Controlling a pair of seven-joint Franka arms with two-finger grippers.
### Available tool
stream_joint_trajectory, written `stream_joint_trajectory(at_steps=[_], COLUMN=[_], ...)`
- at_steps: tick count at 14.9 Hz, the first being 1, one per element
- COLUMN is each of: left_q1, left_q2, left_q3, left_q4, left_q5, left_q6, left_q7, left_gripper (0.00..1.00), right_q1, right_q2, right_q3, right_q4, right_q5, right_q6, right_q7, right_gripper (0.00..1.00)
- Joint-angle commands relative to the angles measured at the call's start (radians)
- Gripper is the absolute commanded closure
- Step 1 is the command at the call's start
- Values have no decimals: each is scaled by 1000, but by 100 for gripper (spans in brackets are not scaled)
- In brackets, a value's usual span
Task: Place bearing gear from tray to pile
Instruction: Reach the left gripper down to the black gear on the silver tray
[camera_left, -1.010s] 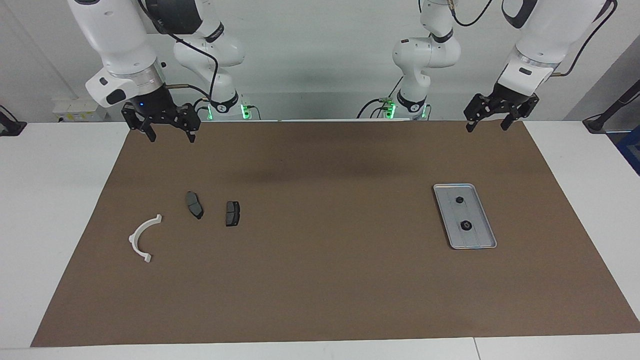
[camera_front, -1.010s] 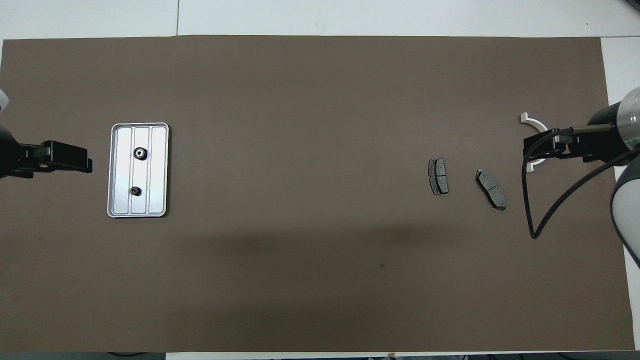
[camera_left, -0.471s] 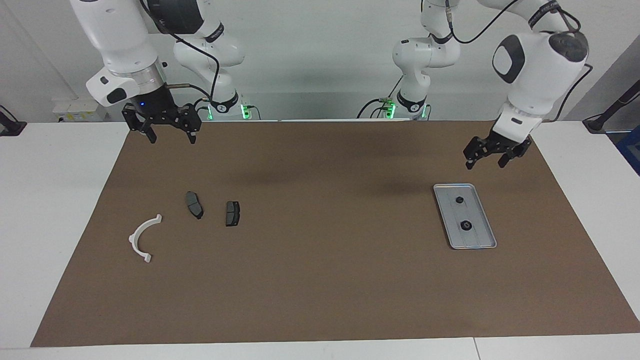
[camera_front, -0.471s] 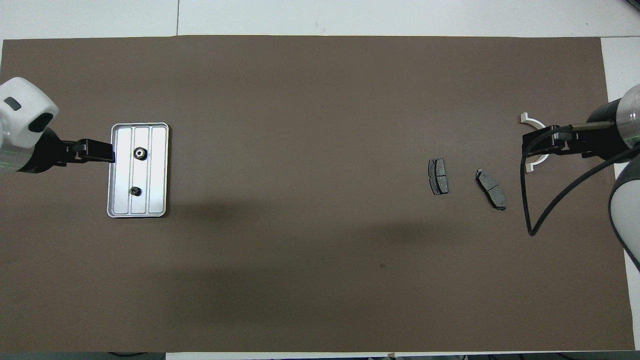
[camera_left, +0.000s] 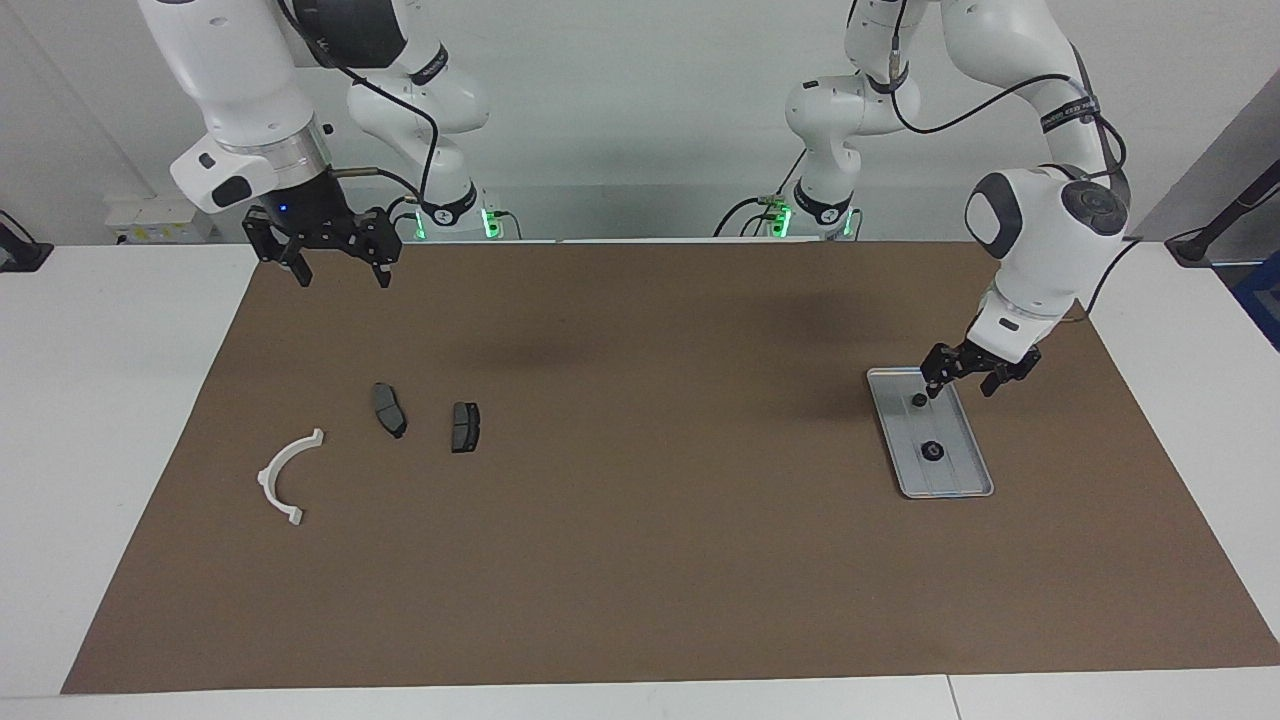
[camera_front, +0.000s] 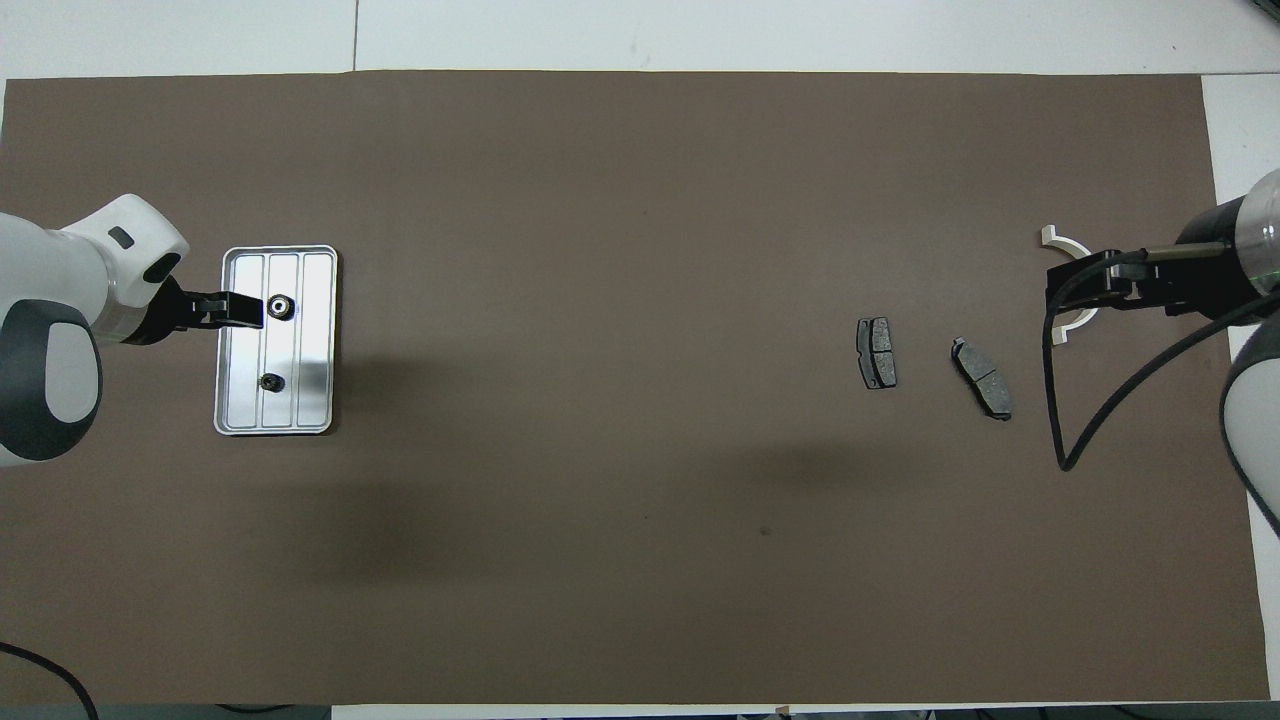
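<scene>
Flat silver-grey metal tray with rounded corners, raised rim and lengthwise ridges sits on the brown matte mat toward the left arm's end of the table. Two small dark round bearing gears lie in it, apart from each other: the smaller gear nearer the robots, the larger gear farther from them, with a pale centre in the overhead view. Left gripper hangs low over the tray's far half, jaws apart; the larger gear lies just under and beside one fingertip, not between the jaws, and I see no contact. From overhead the gripper's tip covers the tray rim next to the larger gear. Nothing blocks either gear. The pile lies well apart at the right arm's end: white semicircular plastic bracket and two dark grey brake-pad-shaped pieces, one slanted, the other squarer, all flat on the mat, not touching. Right gripper waits high over the right arm's end of the mat, jaws wide apart, holding nothing.
</scene>
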Motion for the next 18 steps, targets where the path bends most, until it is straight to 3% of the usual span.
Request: stream_joint_trajectory(at_steps=[1, 18], left_q1=[20, 7], left_q2=[-28, -31], left_q3=[-5, -5], left_q4=[-88, -233], left_q5=[-8, -8], left_q6=[60, 123], left_q7=[33, 34], left_gripper=[8, 9], right_q1=[-18, -34], right_q2=[-9, -11], right_q3=[7, -3], right_q4=[-12, -15], right_q5=[28, 28], right_q6=[20, 20], right_q7=[4, 3], right_gripper=[0, 0])
